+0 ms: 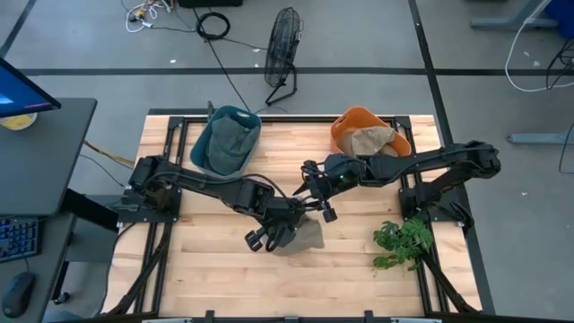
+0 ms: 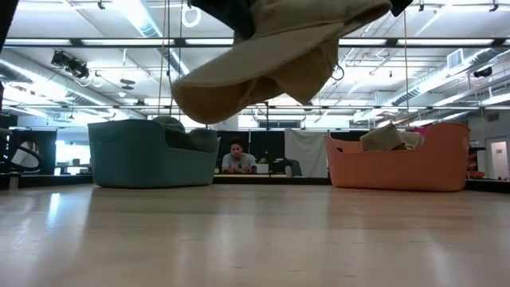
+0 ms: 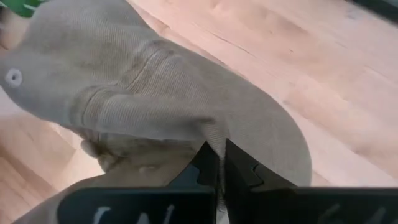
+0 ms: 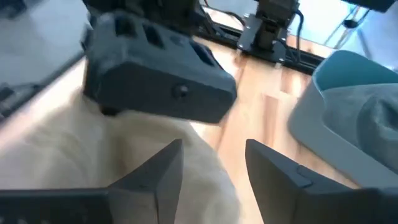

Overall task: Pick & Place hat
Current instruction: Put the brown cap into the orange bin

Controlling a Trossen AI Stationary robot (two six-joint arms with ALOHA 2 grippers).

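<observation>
A tan cloth hat (image 1: 307, 237) hangs from my left gripper (image 1: 287, 230) over the middle of the table, near its front. It shows lifted clear in the low view (image 2: 271, 56) and fills the left wrist view (image 3: 155, 81), where my left gripper (image 3: 219, 163) is shut on it. My right gripper (image 1: 316, 201) is open just beyond the hat on its far side. In the right wrist view its fingers (image 4: 214, 168) stand over the hat's cloth (image 4: 93, 155); whether they touch it, I cannot tell. My left gripper pinches a drawn-up fold of the hat's cloth (image 3: 211, 132) between its two shut fingers. The hat hangs from the fingers, clear of the table, its wider part (image 2: 239, 88) sagging lowest.
A teal basket (image 1: 208, 154) holding a grey-green hat (image 1: 229, 136) stands at the far left. An orange basket (image 1: 345, 121) holding a tan hat (image 1: 369, 141) stands at the far right. A green plant (image 1: 402, 240) lies near the right front. A person (image 2: 237, 157) sits beyond the table.
</observation>
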